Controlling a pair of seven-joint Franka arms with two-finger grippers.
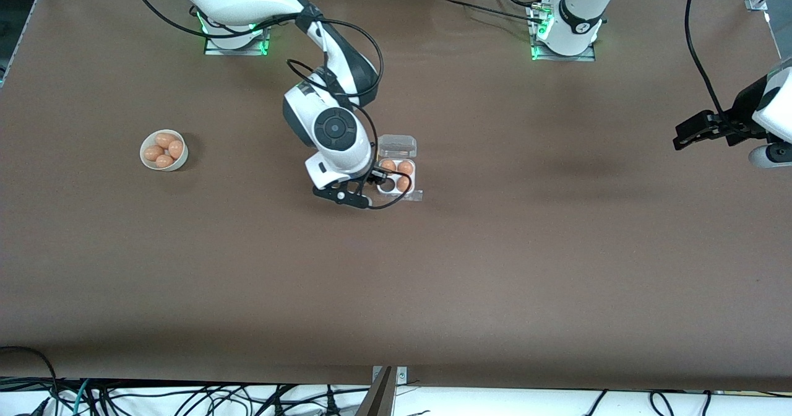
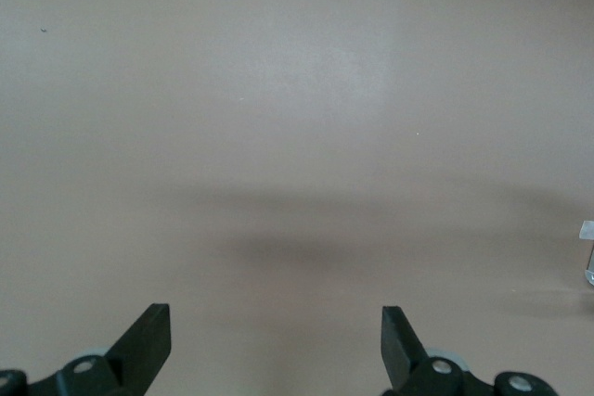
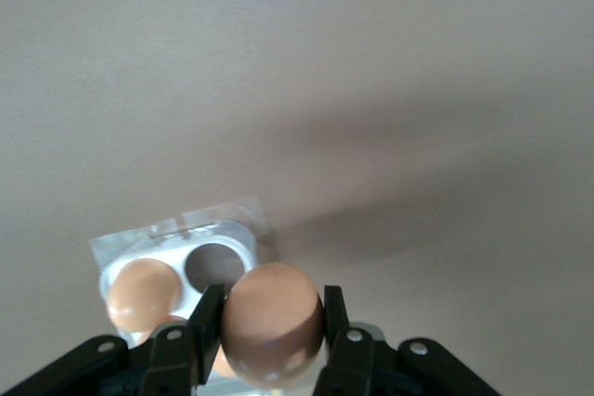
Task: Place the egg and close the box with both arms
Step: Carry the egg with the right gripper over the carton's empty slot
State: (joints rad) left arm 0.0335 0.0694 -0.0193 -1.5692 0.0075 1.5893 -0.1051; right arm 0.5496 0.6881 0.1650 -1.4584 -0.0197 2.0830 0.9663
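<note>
Around the right gripper (image 3: 272, 345) you have broad bare brown table (image 1: 495, 249) on every side, and the table's edges are well apart from it. The only thing close by is the box (image 1: 396, 173), directly under and beside the claw. A white bowl (image 1: 163, 150) holding four brown eggs sits well apart, toward the right arm's end of the table.

The box lies near the table's middle with its clear lid (image 1: 396, 146) swung open, lying on the side farther from the front camera. Its whitish tray shows three brown eggs and one vacant cell (image 3: 215, 266), the one closest to the claw.

Your right arm reaches out from its base, wrist bent down over the box. Its claw is clenched on a brown egg (image 3: 272, 324), one finger on each side, the egg hanging just above the tray.

Your left gripper (image 2: 277, 340) waits over bare table at the left arm's end, well apart from the box, fingers (image 2: 148, 331) spread wide and holding nothing.
</note>
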